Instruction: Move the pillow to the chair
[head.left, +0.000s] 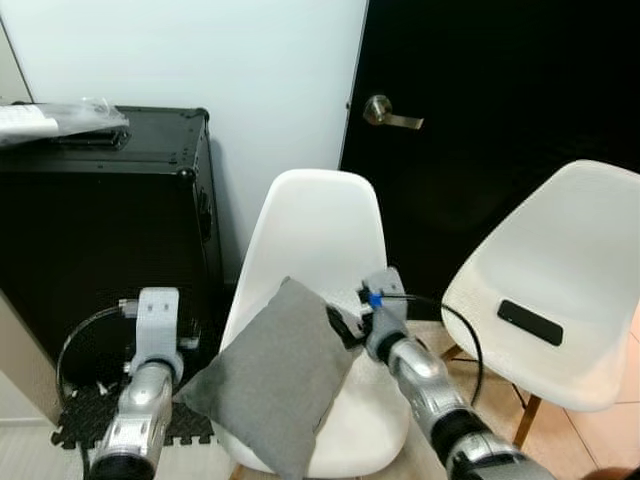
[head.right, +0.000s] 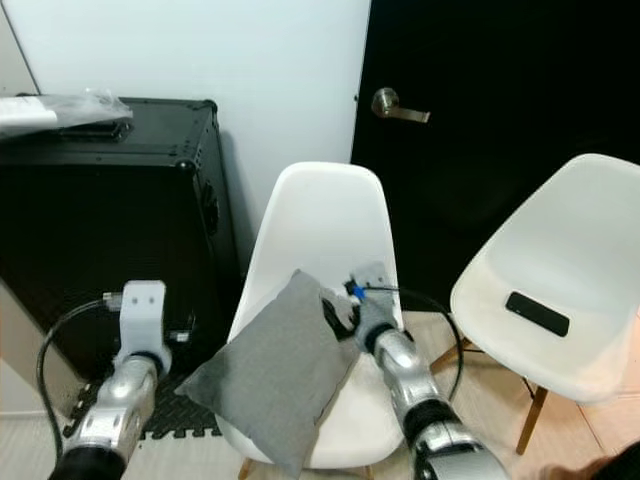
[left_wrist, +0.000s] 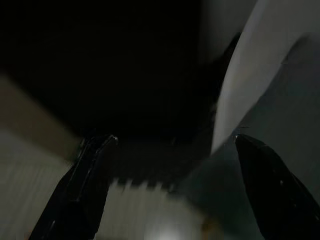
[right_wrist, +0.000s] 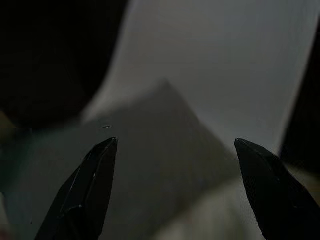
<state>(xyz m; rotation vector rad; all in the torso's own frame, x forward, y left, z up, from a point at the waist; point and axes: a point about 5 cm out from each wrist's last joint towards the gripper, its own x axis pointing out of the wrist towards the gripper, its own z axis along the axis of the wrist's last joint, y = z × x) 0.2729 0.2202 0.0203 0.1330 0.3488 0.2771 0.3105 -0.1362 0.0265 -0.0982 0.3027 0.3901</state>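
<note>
While the grey pillow (head.left: 276, 375) is lying tilted across the seat of the near white chair (head.left: 318, 232), with one corner leaning up against the backrest and a lower corner hanging over the seat's front-left edge, both grippers are standing with their fingers spread wide apart and gripping nothing. The right gripper (right_wrist: 175, 190) is hovering just beside the pillow's upper right edge, over the seat. The left gripper (left_wrist: 170, 190) is hanging beside the pillow's lower left corner, above a dark foam mat (head.left: 95, 420). A black case (head.left: 100, 230) is standing against the wall, and a second white chair (head.left: 560, 270) is carrying a small black device (head.left: 530, 322) before a black door (head.left: 480, 70).
</note>
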